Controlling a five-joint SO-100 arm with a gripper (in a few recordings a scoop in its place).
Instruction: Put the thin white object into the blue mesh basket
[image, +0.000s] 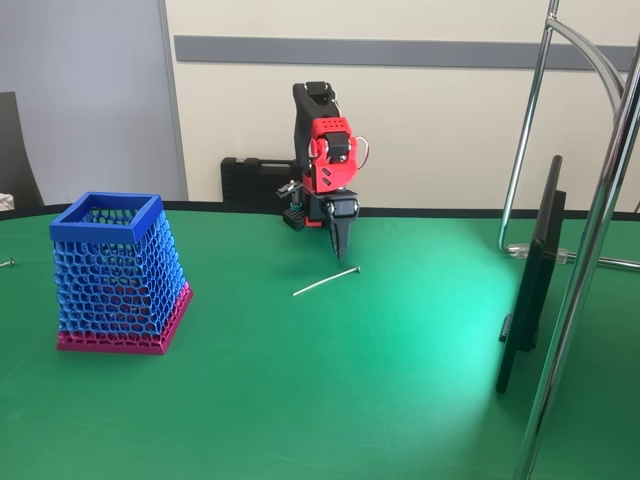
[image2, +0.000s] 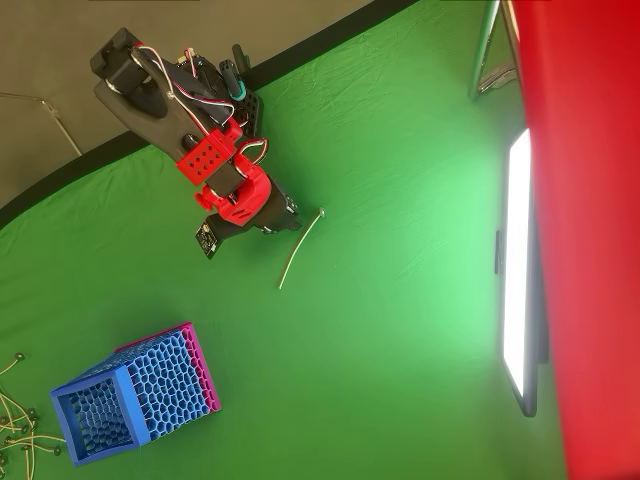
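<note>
- A dark flat screen (image: 530, 285) stands edge-on nearest the camera in the fixed view, well to the right of the hand, next to chrome stand tubes (image: 590, 250); in the overhead view its lit face (image2: 518, 270) is a bright strip.
- The green surface (image: 380, 380) carries everything, with a bright patch of light on it between the hand and the screen.
- The blue mesh basket (image: 118, 272) stands upright on its magenta-pink base band well to the left of the hand in the fixed view; in the overhead view the basket (image2: 135, 392) sits below and left of the hand, its open square rim facing up.
- The thin white object (image: 326, 281) lies flat on the surface just in front of and below the hand in the fixed view, slanting, with its small knob at the right end. In the overhead view the stick (image2: 301, 248) lies just to the right of the hand, its knobbed end nearest the fingertips; whether it touches them I cannot tell.
- The hand (image: 341, 250) hangs from the red and black arm (image: 328, 150), pointing straight down, its dark tip just above the surface; the fingers are partly open and hold nothing. In the overhead view the hand (image2: 283, 222) is mostly covered by the arm's red wrist.
- A black case (image: 255, 182) lies behind the arm by the wall.
- Small loose bits (image2: 20, 430) lie far left of the hand at the overhead view's edge.
</note>
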